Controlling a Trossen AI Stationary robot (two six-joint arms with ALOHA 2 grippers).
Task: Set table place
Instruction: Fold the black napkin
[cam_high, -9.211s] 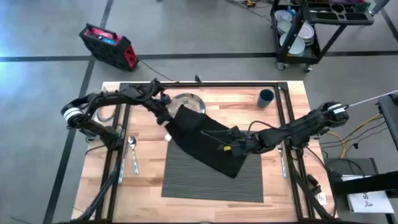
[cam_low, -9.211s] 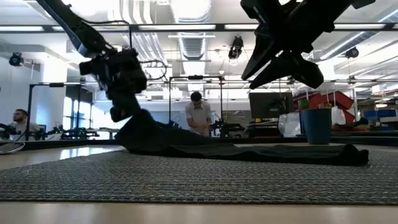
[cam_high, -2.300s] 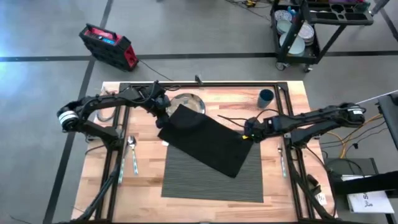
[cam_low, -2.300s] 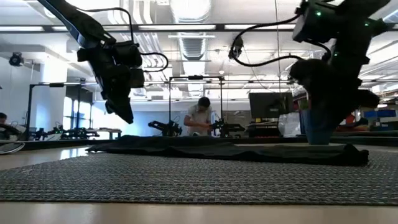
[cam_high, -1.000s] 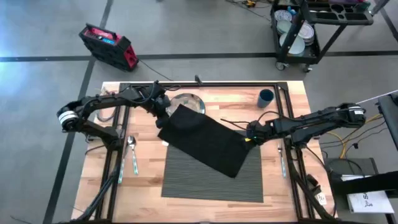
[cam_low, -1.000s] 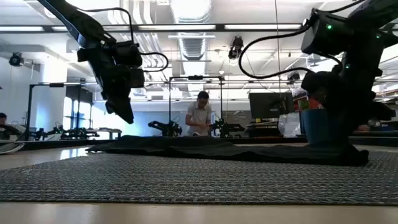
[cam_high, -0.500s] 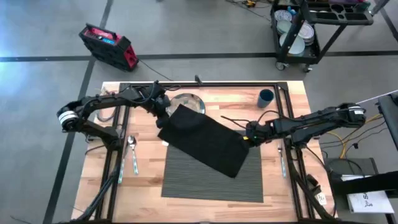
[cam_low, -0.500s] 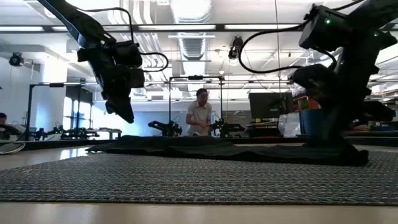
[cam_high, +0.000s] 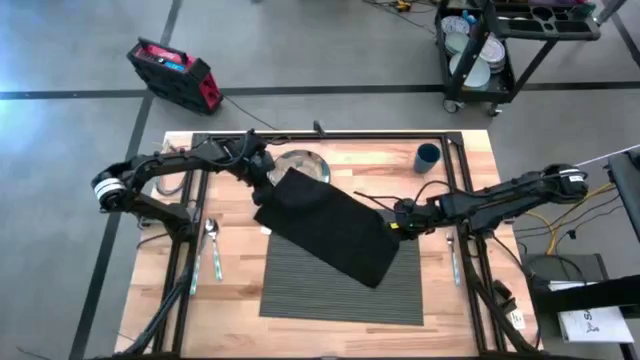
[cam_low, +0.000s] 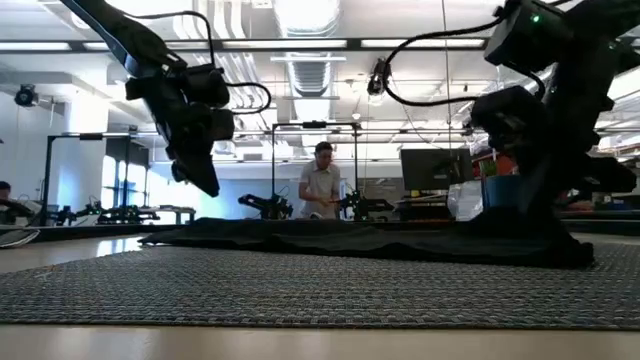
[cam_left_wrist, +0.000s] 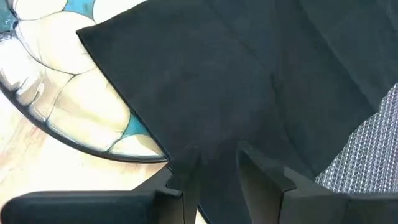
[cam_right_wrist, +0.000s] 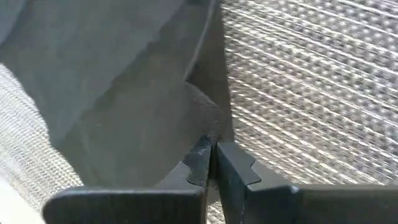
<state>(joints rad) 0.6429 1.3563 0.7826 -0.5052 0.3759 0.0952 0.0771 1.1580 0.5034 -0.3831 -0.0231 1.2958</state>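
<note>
A black cloth napkin (cam_high: 330, 225) lies slantwise, its near part on the ribbed dark grey placemat (cam_high: 335, 295) and its far left corner on a metal plate (cam_high: 300, 162). My right gripper (cam_high: 395, 225) is shut on the napkin's right corner, low over the placemat's far right part. My left gripper (cam_high: 263, 182) hovers open above the napkin's far left corner (cam_left_wrist: 124, 43), beside the plate (cam_left_wrist: 56, 106), touching nothing. In the low view it (cam_low: 205, 175) hangs well clear of the cloth (cam_low: 350, 240). My right gripper pinches the napkin's right corner (cam_right_wrist: 202, 121) between its two fingers, at the cloth's edge. It comes from the table's right side, slanting down. The cloth rises in a small hump at the fingers (cam_low: 520, 222); the rest of the napkin lies slack on the placemat (cam_right_wrist: 311, 81).
A blue cup (cam_high: 428, 157) stands at the far right of the wooden table (cam_high: 230, 300). A spoon (cam_high: 213, 245) lies left of the placemat, and cutlery (cam_high: 455, 255) lies at its right by the black frame.
My right gripper has shifted a little toward the table's left, staying low at the napkin's right corner, and the cloth there has humped up slightly. The rest of the napkin has stayed where it was.
</note>
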